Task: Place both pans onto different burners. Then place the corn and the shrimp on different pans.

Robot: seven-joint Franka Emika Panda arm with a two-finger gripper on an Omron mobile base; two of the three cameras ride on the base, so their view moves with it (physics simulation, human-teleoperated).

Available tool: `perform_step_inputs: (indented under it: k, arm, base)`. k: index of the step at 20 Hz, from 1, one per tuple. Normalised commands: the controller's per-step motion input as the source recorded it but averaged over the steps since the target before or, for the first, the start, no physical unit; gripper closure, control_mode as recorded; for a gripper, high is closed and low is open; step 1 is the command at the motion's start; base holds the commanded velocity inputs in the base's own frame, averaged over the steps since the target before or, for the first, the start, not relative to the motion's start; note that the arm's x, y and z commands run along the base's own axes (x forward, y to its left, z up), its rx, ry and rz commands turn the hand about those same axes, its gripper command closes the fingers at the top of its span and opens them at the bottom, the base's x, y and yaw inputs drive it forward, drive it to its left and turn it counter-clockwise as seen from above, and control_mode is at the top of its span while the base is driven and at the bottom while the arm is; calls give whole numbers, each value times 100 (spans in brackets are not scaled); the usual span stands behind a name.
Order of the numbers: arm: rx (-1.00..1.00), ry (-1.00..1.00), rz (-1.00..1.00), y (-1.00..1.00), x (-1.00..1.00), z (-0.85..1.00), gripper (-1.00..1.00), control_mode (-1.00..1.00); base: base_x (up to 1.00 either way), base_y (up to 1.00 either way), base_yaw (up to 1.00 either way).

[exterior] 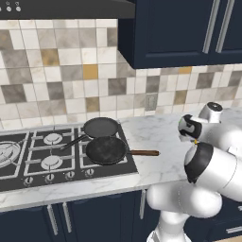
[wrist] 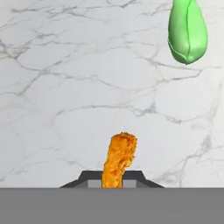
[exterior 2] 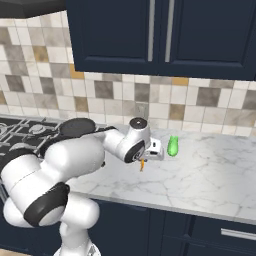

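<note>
Hand view shows the fingers (wrist: pixel 112 178) clamped on the shrimp (wrist: pixel 119 158), lifted above the marble counter (wrist: pixel 65 87).

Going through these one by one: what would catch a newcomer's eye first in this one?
Probably the orange shrimp pinched in the shut end effector, hanging above the marble counter. Next, the bright green corn lying on that counter just beyond it. Off to the left, two black pans sit close together on the right side of the cooktop.
</note>
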Motion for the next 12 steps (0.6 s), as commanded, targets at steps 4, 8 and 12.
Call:
perform_step_inputs:
  k: [4, 8, 12]
  arm:
    - [2, 0, 1, 58, 52, 24, 100, -100]
    - [5, 0, 2, 61, 49, 7, 100, -100]
    - [2, 0, 1, 68, 30, 2, 100, -100]
  base:
    - [0, 0, 0]
    - [0, 0, 0]
    - [0, 0, 0]
